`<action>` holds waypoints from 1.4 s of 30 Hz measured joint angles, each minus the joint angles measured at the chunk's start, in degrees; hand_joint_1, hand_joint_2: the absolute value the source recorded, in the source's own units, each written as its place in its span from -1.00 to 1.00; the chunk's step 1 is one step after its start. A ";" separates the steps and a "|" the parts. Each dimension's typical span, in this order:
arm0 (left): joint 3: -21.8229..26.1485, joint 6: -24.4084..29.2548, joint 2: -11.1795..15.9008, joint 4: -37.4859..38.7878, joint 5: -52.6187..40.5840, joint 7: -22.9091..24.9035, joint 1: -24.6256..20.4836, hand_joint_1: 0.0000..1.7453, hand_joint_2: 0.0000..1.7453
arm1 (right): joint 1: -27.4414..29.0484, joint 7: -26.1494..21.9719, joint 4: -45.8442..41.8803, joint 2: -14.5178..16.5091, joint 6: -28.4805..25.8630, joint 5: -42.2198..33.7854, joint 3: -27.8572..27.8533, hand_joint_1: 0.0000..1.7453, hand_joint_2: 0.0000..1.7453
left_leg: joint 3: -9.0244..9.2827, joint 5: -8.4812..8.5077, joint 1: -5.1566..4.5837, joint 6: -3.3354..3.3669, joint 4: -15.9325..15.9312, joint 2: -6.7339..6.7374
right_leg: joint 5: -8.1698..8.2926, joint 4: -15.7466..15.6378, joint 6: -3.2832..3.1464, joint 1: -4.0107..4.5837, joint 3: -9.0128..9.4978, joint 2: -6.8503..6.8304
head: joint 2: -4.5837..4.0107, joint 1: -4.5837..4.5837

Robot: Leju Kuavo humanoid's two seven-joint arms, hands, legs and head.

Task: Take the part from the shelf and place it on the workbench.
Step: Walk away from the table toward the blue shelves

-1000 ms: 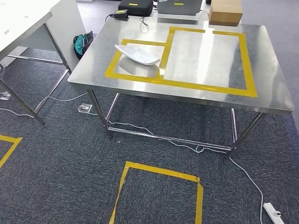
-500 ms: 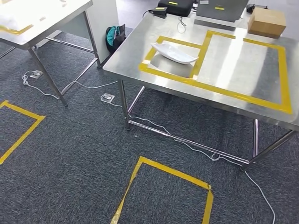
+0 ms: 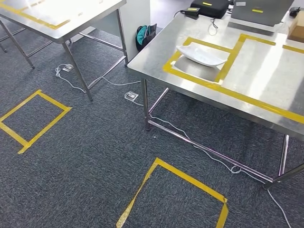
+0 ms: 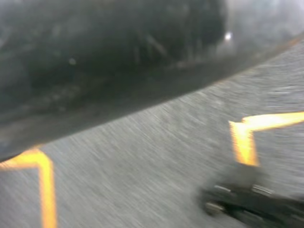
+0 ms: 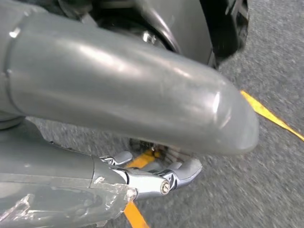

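At the far left stands a steel table with yellow tape on its top [image 3: 90,14], and on the dark carpet before it lies a square outlined in yellow tape [image 3: 53,99]. Further right a teal and black bag [image 3: 143,34] leans by the table's white side panel, and a 2nd taped floor square [image 3: 190,178] lies in the near middle. Right of that is the stainless steel workbench [image 3: 251,80], where a white, shallow, curved shell-like part [image 3: 201,55] rests inside the smaller of 2 yellow taped rectangles [image 3: 193,78]; I cannot tell whether this is the part the task means. Behind it sit a black case [image 3: 209,7] and, at the right edge, a brown cardboard box [image 3: 297,28]. The part looks thin, stiff and light, with a smooth and probably slippery skin, so the likely hold is on a long raised rim near the middle, thumb above and fingers beneath, without squeezing hard. The left wrist view is blurred, so the left hand's state I cannot tell. The right hand [image 5: 136,109] hangs over the carpet, thumb and fingers apart, holding nothing.
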 joint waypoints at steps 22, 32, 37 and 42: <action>-10.00 3.73 -10.61 -13.26 44.52 28.51 11.43 -1.00 -1.00 | 0.43 1.92 -0.45 2.36 -3.78 -3.64 -2.02 -1.00 -1.00 | 2.81 2.85 -0.24 2.70 -4.45 -1.61 | -4.80 9.37 1.93 0.20 -3.45 0.76 | 0.00 0.50; -11.79 4.87 -10.83 -12.65 44.60 27.02 11.24 -1.00 -1.00 | 0.10 0.72 -0.97 2.55 -4.04 -3.46 -2.07 -1.00 -1.00 | -2.99 -3.23 -0.23 0.04 6.43 1.65 | -1.08 0.61 -0.23 0.27 0.28 -1.36 | 0.00 -0.30; -11.38 4.96 -10.80 -11.26 37.06 22.96 10.21 -1.00 -1.00 | 0.07 0.75 -1.02 2.54 -3.98 -4.45 -2.49 -1.00 -1.00 | -1.40 -1.18 0.18 -0.47 5.64 3.56 | -1.46 0.67 -0.01 0.28 -0.04 -5.40 | 0.00 -0.32; -11.15 6.84 -10.75 -9.79 35.53 22.74 9.23 -1.00 -1.00 | 0.09 0.84 -1.15 2.37 -3.69 -5.22 -3.43 -1.00 -1.00 | 3.69 1.61 -0.18 0.98 -4.28 6.10 | -2.08 0.79 1.41 0.79 1.04 -8.09 | 0.00 0.00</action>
